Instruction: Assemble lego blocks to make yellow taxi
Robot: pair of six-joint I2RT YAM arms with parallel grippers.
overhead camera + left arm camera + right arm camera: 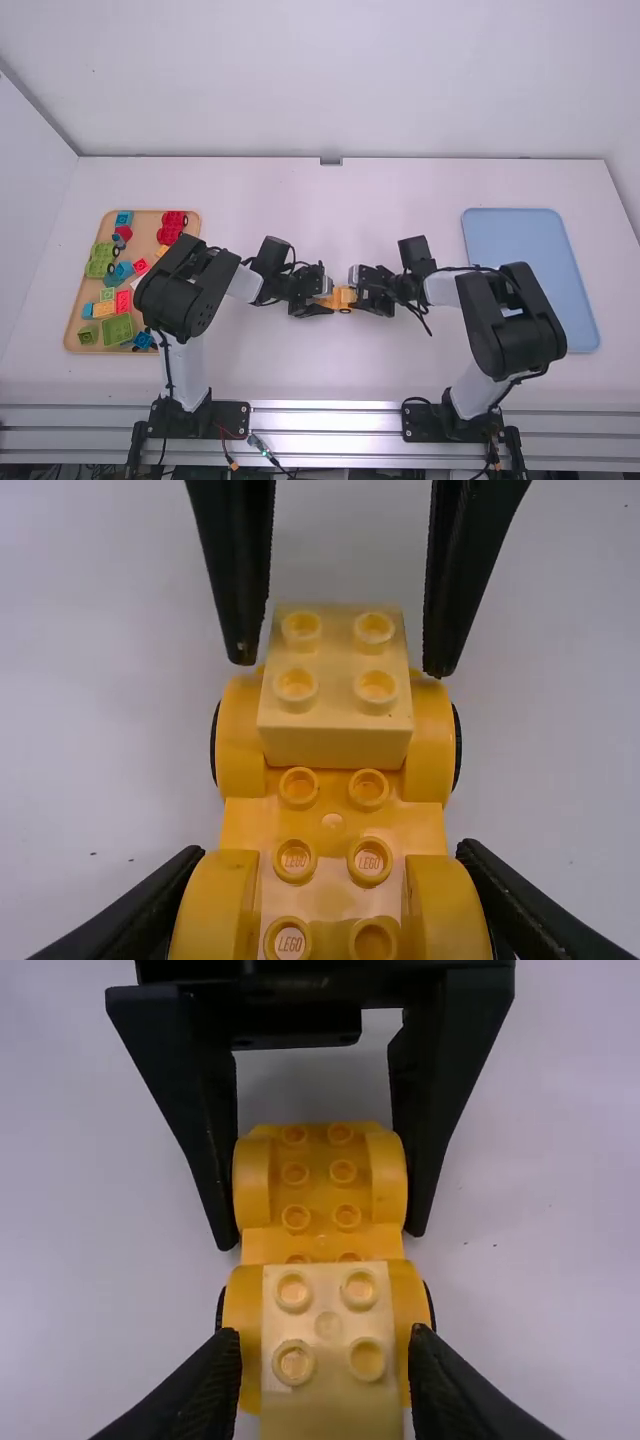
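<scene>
Your right claw (325, 1334) is spread, its fingers near and far of the pale yellow block (329, 1326), with a gap each side. The block sits on the right end of the orange chassis (333, 823), whose long axis runs left to right, so your right arm is nearer for pressing or pinching it. Your left claw (330, 851) pinches the chassis's left end by its rounded fenders. Everything held is smooth, hard plastic with round studs.
</scene>
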